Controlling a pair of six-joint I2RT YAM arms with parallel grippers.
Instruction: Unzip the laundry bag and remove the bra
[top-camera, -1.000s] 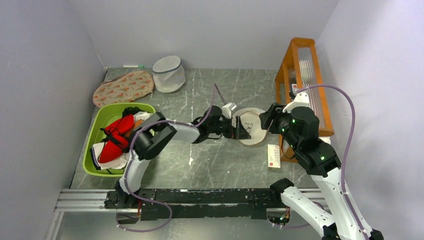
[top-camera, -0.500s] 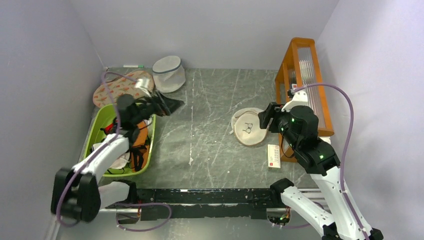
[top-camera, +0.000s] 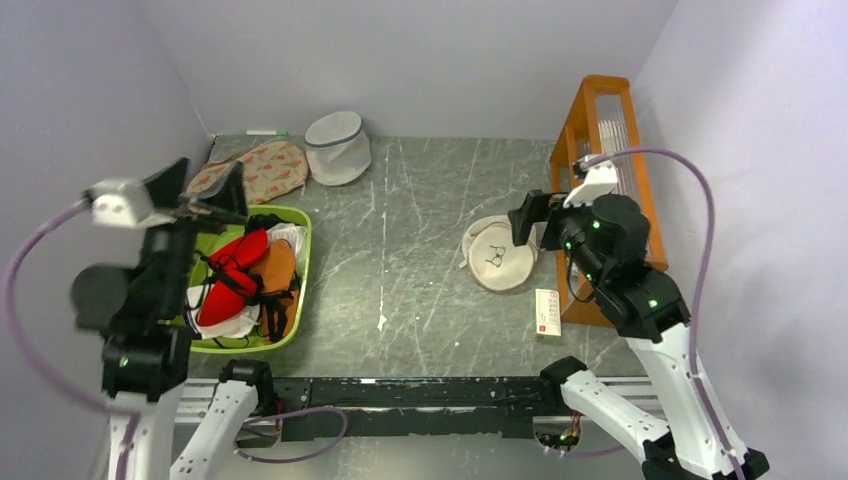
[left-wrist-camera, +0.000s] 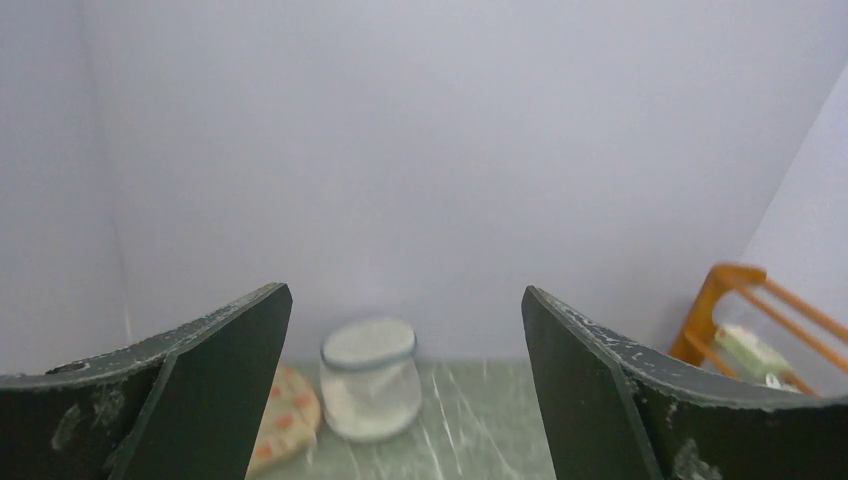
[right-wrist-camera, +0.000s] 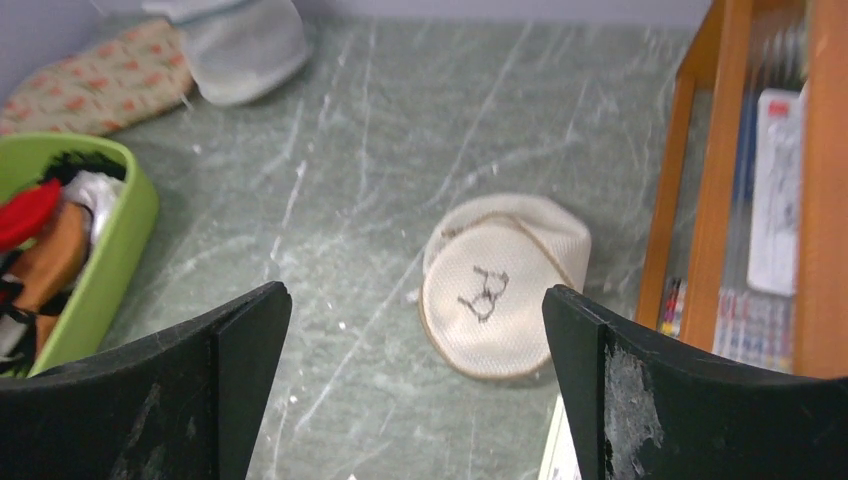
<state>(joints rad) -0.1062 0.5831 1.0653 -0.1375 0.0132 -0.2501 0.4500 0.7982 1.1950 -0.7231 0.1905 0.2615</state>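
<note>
The laundry bag (top-camera: 500, 256), a round cream mesh pouch with a black bra icon, lies on the table right of centre; its contents are hidden. It also shows in the right wrist view (right-wrist-camera: 495, 290). My right gripper (top-camera: 527, 222) hovers open and empty high above the bag's right edge, jaws wide in its own view (right-wrist-camera: 415, 292). My left gripper (top-camera: 205, 195) is raised high at the far left above the green basket (top-camera: 300, 300), open and empty, facing the back wall (left-wrist-camera: 405, 295). Red, orange-brown and white garments (top-camera: 240, 275) lie in the basket.
An orange rack (top-camera: 600, 150) stands along the right wall, with a small white card (top-camera: 547, 311) at its foot. A greyish-white mesh cylinder (top-camera: 337, 147) and a flat patterned oval (top-camera: 248, 172) sit at the back left, both in the left wrist view too.
My left arm left the laundry bag, swung left over the green basket, then rose high at the far left. My right gripper rose slightly higher above the bag.
</note>
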